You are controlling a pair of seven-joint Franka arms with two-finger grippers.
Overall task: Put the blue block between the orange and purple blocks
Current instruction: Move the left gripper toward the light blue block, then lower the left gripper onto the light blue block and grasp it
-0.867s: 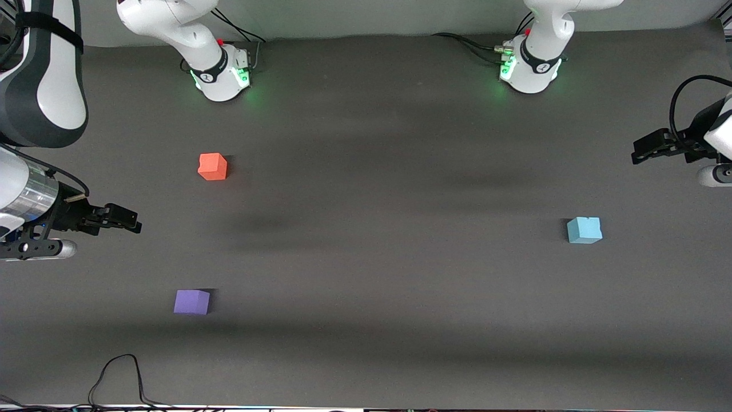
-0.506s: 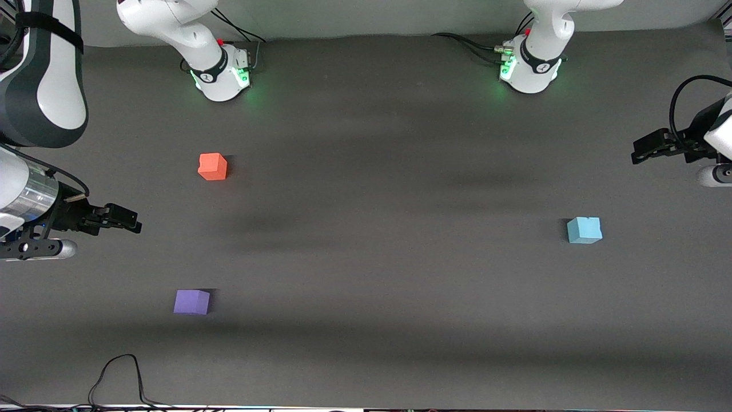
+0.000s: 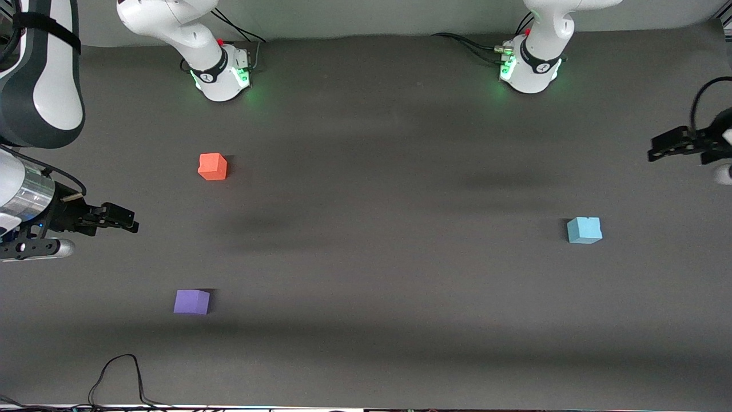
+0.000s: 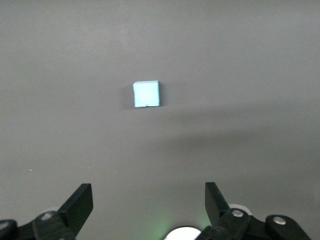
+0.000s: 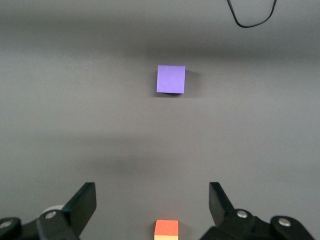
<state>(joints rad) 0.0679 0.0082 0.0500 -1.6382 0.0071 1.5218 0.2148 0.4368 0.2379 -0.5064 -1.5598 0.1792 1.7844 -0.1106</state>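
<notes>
The light blue block [image 3: 584, 230] sits on the dark table toward the left arm's end; it also shows in the left wrist view [image 4: 146, 94]. The orange block [image 3: 213, 166] and the purple block [image 3: 191, 301] lie toward the right arm's end, the purple one nearer the front camera; both show in the right wrist view, purple [image 5: 171, 79] and orange [image 5: 166, 229]. My left gripper [image 3: 663, 146] [image 4: 149, 205] is open and empty, up in the air beside the blue block. My right gripper [image 3: 121, 218] [image 5: 152, 205] is open and empty, up at the table's end.
A black cable [image 3: 117, 377] loops on the table's edge nearest the front camera, near the purple block, and shows in the right wrist view [image 5: 250, 17]. The arm bases [image 3: 223, 74] [image 3: 529, 71] stand along the table's robot-side edge.
My left gripper has drawn back toward the left arm's end of the table. My right gripper has shifted slightly toward its own end. The blocks have not moved.
</notes>
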